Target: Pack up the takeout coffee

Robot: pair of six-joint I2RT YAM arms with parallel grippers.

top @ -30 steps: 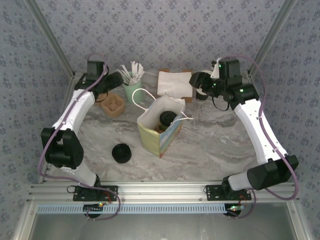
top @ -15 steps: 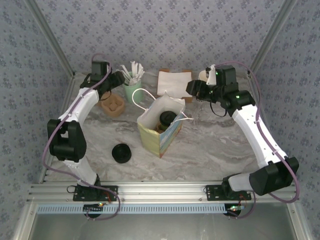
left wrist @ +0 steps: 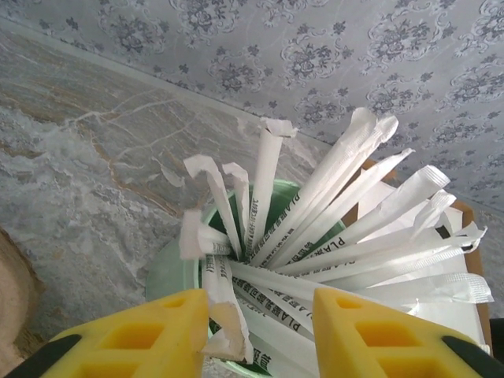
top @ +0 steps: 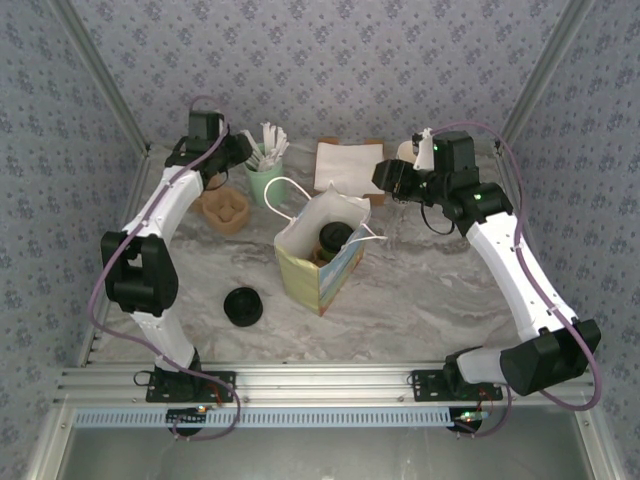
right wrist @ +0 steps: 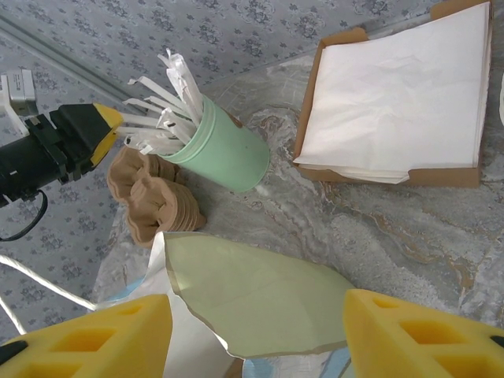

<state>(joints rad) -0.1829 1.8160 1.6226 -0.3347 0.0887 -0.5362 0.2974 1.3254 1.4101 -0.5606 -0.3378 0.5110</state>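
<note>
Two robot arms reach over a gray marble counter [top: 430, 290]. On the left side sits a little stack of brown holders [top: 225, 208]. Just behind it, toward the back wall, are the left fingers [top: 240, 155]. They are yellow and only partly open (the wrist camera shows a modest gap), and they hold nothing. A black round lid [top: 243, 306] lies by itself closer to the arm bases, well apart from the holders.

Next comes a mint cup [top: 263, 180], right in front of the left fingers and just beside the brown holders. It is full of white sticks [left wrist: 331, 213] in paper wraps that fan out every way. One torn wrap end hangs by the inner edge of a finger. I cannot tell if it touches.

A paper bag [top: 322, 262] stands upright in the middle of the counter with its top open and its white string handles sticking up. The takeout coffee [top: 335, 238] is inside the bag, and its black lid shows through the open top.

Behind the bag lies a flat brown box with white napkins [right wrist: 394, 94] in it.

On the right, the right fingers [top: 385, 182] hang above the counter near the napkin box, behind the bag. They are open a bit wider and hold nothing. In their wrist camera the bag's open rim sits just below the gap.
</note>
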